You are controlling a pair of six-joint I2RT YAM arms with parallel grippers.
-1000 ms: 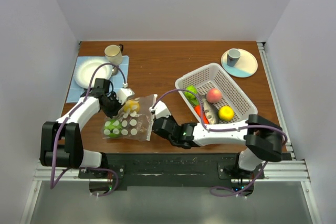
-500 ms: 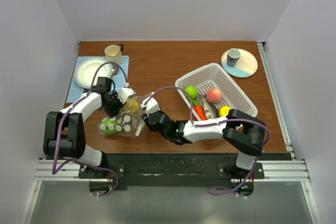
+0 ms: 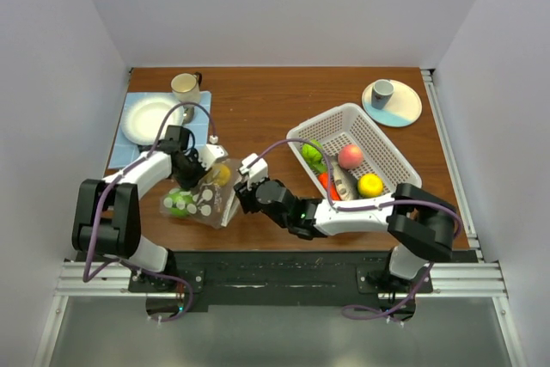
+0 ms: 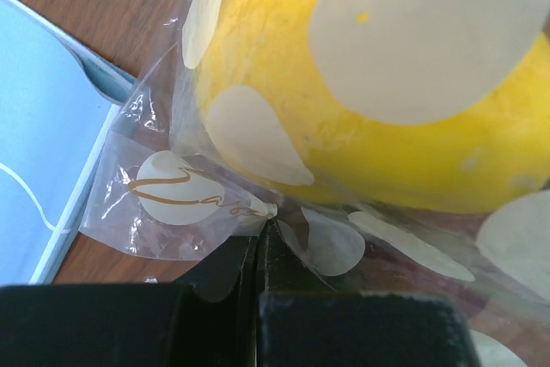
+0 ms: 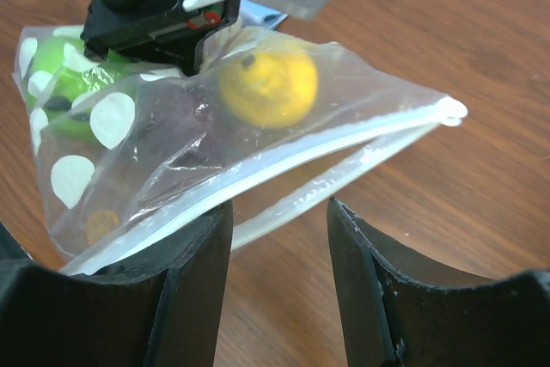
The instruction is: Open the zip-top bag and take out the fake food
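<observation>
The zip-top bag (image 3: 203, 201) lies left of centre, clear with white dots, its zip mouth (image 5: 344, 139) gaping toward my right arm. Inside it sit a yellow fruit (image 5: 268, 83) and a green fruit (image 5: 60, 96). My left gripper (image 4: 260, 238) is shut on the bag's film at the far corner, beside the yellow fruit (image 4: 369, 83). My right gripper (image 5: 279, 212) stands open at the mouth, the lower zip strip running between its fingertips. In the top view it is at the bag's right edge (image 3: 243, 191).
A white perforated basket (image 3: 382, 145) at the right holds a pink fruit (image 3: 349, 156), a yellow fruit (image 3: 370, 185), a green piece (image 3: 312, 154), a carrot (image 3: 328, 186) and a fish (image 3: 343, 185). A plate (image 3: 148, 119) on a blue mat and a mug (image 3: 185, 86) stand back left. A cup on a saucer (image 3: 382, 92) stands back right.
My right gripper has swung left to the bag's mouth and its jaws have spread wider. The bag has bunched up toward the left. The left gripper kept its pinch.
</observation>
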